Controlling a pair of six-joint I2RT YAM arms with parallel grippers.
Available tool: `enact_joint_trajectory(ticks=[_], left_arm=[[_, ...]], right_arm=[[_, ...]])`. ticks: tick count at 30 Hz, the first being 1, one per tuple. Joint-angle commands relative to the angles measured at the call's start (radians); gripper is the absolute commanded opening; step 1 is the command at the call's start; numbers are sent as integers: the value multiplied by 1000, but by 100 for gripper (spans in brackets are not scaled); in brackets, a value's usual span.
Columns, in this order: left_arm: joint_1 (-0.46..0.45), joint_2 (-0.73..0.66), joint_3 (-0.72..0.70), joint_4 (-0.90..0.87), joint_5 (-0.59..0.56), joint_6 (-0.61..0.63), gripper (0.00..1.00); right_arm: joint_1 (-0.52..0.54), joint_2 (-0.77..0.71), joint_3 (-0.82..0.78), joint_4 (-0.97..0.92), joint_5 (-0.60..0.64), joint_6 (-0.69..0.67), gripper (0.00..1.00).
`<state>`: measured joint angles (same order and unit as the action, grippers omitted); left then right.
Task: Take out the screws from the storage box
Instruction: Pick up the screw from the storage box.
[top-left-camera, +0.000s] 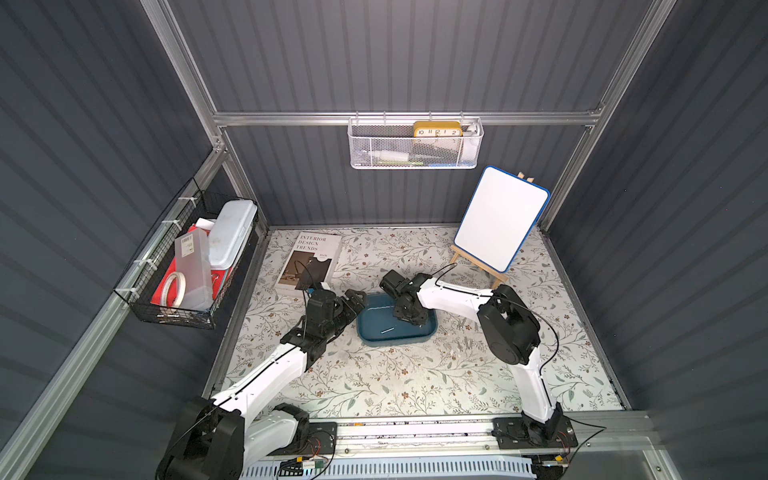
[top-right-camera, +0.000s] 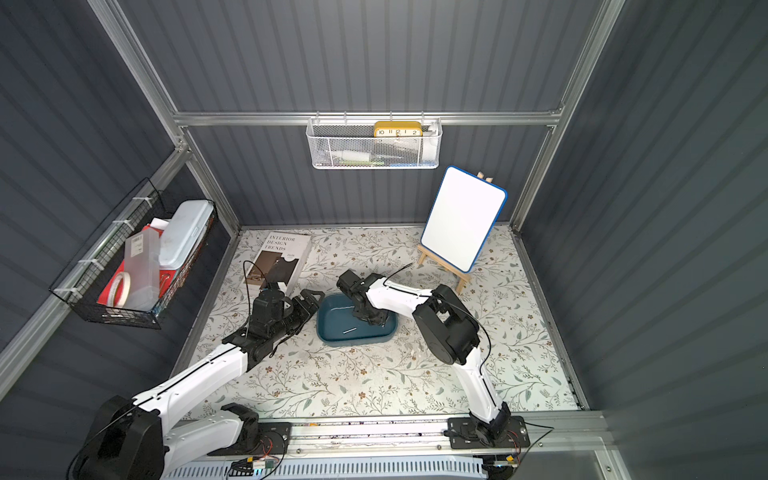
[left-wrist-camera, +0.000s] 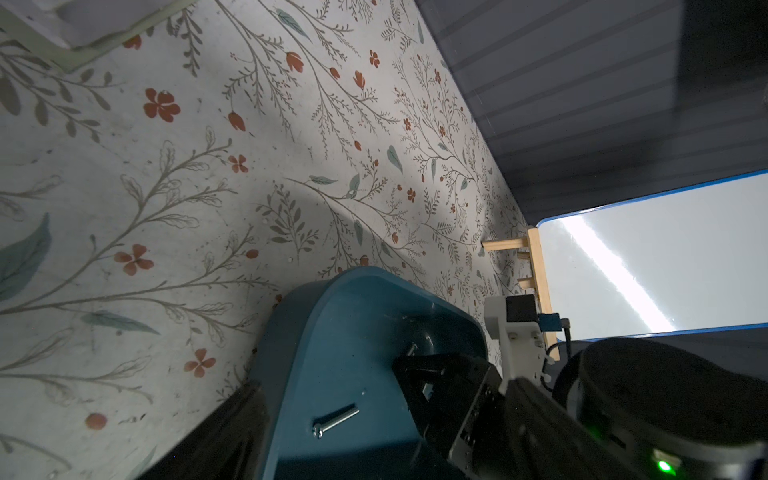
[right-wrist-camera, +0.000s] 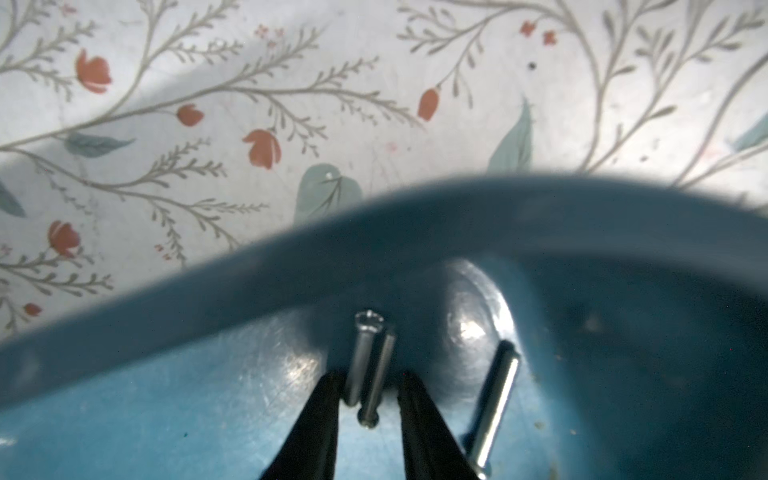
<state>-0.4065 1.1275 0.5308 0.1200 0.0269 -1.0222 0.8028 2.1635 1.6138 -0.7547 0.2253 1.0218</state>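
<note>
Mid-frame on the desk (top-left-camera: 395, 374), the storage box (top-left-camera: 386, 341) holds a few screws (right-wrist-camera: 370, 370) — the right gripper (right-wrist-camera: 369, 376), jaws narrowly parted, straddles two for pinching; the left gripper (top-left-camera: 354, 303), wide open, flanks the rim — hovering clear.

Robot lab cell, aluminium frame (top-left-camera: 399, 118)

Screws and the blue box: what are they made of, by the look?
Screws: metal, probably steel, bright silvery finish; sharp glints run along the shanks. Box: likely plastic, teal, smooth semi-gloss; soft highlights on the floor, rounded moulded rim.
</note>
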Motion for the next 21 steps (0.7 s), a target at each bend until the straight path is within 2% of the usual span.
enact_joint_trajectory(ticks=[1,6,14,21], left_arm=[[-5,-5,-14,15,16,18,93],[-5,6,-9,12,18,22,93],[-5,46,-5,7,15,21,93],[-5,61,-2,11,15,20,93]], right_arm=[[-16,41,-12,-46,15,20,32],[-19,58,6,-32,-9,2,27],[-23,82,-2,-25,-37,-18,2],[-50,51,0,-28,-34,-30,0]])
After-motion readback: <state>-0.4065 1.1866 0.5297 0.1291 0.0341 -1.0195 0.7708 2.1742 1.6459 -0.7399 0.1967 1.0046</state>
